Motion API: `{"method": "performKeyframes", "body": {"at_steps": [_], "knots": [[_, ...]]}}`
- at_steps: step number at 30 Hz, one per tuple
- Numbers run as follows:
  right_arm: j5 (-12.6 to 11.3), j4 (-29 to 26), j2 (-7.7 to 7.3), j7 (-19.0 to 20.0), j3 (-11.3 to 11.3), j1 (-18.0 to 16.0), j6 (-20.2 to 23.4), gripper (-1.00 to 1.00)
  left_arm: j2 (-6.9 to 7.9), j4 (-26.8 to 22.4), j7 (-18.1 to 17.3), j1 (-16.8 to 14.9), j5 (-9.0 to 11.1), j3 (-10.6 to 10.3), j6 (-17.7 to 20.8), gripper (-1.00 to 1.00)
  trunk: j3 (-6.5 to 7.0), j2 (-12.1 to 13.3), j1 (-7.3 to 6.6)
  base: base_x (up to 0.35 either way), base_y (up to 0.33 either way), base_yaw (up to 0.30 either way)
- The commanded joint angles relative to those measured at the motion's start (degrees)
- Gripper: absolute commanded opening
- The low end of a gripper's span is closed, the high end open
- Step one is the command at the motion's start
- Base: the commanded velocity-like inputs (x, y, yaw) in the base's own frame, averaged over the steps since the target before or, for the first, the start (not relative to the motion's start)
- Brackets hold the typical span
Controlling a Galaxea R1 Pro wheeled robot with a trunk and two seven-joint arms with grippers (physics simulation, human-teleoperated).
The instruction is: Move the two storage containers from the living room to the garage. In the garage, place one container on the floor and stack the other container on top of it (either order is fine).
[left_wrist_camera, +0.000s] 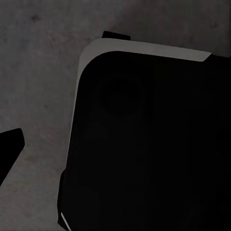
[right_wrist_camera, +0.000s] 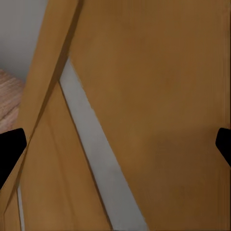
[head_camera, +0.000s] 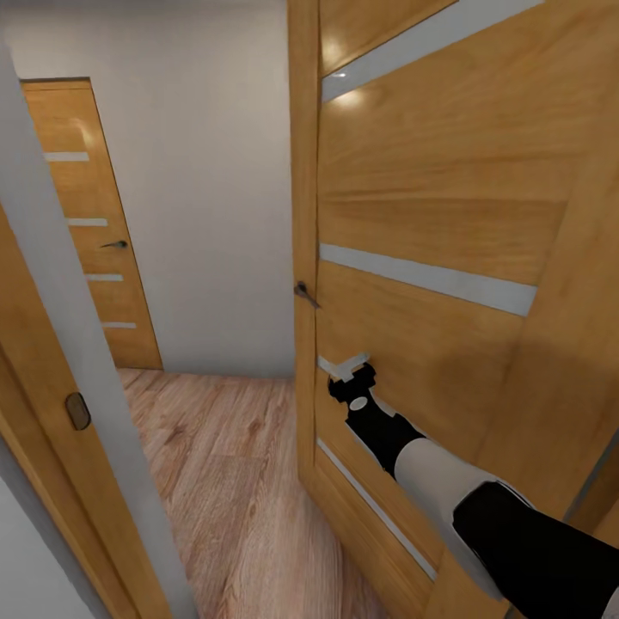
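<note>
An open wooden door (head_camera: 430,215) with pale glass strips fills the right of the frame (its dark handle (head_camera: 304,293) on the edge). A second, closed door (head_camera: 90,223) stands upper left, above wood-plank flooring (head_camera: 223,481).

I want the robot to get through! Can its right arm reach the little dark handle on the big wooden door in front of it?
Probably yes. The right gripper is up against the big orange-brown wooden door, and the small dark handle sits just above it on the door's edge, with nothing between them.

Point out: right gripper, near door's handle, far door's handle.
right gripper (head_camera: 351,376): head view, between its fingertips at the door.
near door's handle (head_camera: 304,293): head view, lever's middle.
far door's handle (head_camera: 114,245): head view, lever's middle.
</note>
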Motion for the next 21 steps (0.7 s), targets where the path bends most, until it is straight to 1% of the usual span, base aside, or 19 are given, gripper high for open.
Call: {"method": "performKeyframes", "body": {"at_steps": [1,6,9,13,21], "knots": [[0.55,-0.34,0.00,-0.70,0.23,-0.38,0.42,1.00,0.00,-0.04,0.05,0.01,0.31,0.02,-0.12,1.00,-0.05,-0.03,0.00,0.000,0.000,0.000],[-0.76,-1.00,0.00,-0.81,0.37,-1.77,0.57,1.00,0.00,-0.05,0.12,0.01,0.31,0.02,-0.12,1.00,-0.05,-0.03,0.00,0.002,0.000,0.000],[-1.44,-0.80,0.00,-0.95,0.41,-2.61,0.62,1.00,0.00,-0.03,0.10,0.01,0.31,0.02,-0.11,1.00,-0.05,-0.03,0.00,0.101,0.000,0.000],[-1.68,-0.73,0.00,-1.27,0.47,-3.67,0.65,1.00,0.00,-0.03,0.07,0.01,0.31,0.01,-0.05,1.00,-0.05,-0.03,0.00,0.258,0.000,0.000],[-0.55,-0.71,0.00,-2.29,0.48,-3.66,0.74,1.00,0.00,-0.02,0.09,0.01,0.31,-0.01,-0.04,1.00,-0.05,-0.03,0.00,0.312,0.000,0.000]]}}
